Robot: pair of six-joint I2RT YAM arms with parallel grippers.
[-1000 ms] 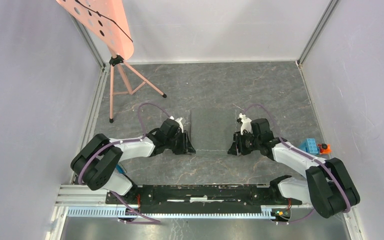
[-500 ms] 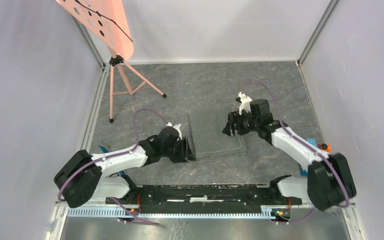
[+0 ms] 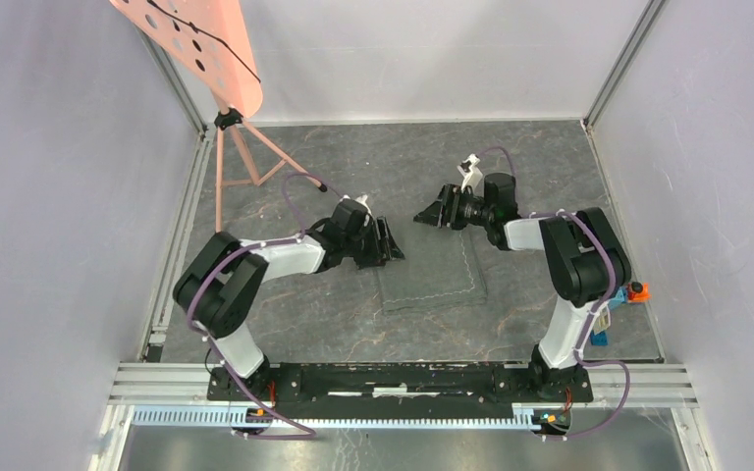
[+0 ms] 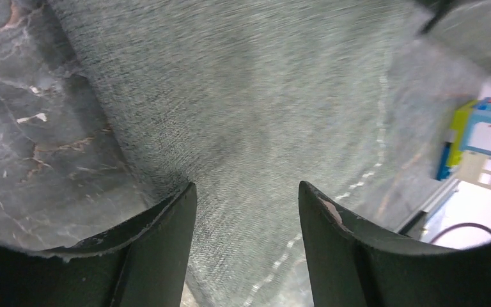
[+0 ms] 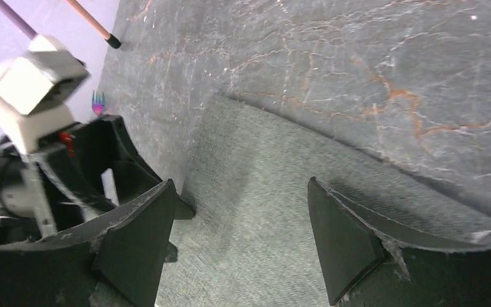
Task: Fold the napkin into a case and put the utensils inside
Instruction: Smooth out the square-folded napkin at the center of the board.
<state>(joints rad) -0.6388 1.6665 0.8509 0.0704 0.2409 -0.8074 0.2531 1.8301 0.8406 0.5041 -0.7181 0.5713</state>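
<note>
My left gripper (image 4: 246, 192) has its jaws standing wide with nothing between them. Under and ahead of them I see only the napkin (image 4: 262, 109). Its weave is blurred, so I cannot tell whether the fingertips (image 4: 172, 217) touch it. A pale stitched line runs across the cloth to the right of those jaws. Further out that way sits a blue, yellow and white block (image 4: 486, 137), well off the cloth.

My right gripper (image 5: 240, 185) is also spread wide and holds nothing. The far edge of the napkin lies just ahead of its jaws, with bare slate floor (image 5: 358, 64) beyond it. From that wrist I can see the left gripper facing me across the cloth. Past it there is a tiny fork-shaped piece (image 5: 98, 99), too small for me to say more, and further on the foot of a pink stand (image 5: 110, 42).

From above, the two sets of jaws point towards each other over the napkin. The left set is at its left edge, about midway along, and the right set is just inside its far edge, with a gap between the two. The cloth lies flat as a rectangle, running from the right jaws back towards the arm bases. Its stitched hem sits a little in from the right and near edges, and a darker strip of cloth shows outside it
</note>
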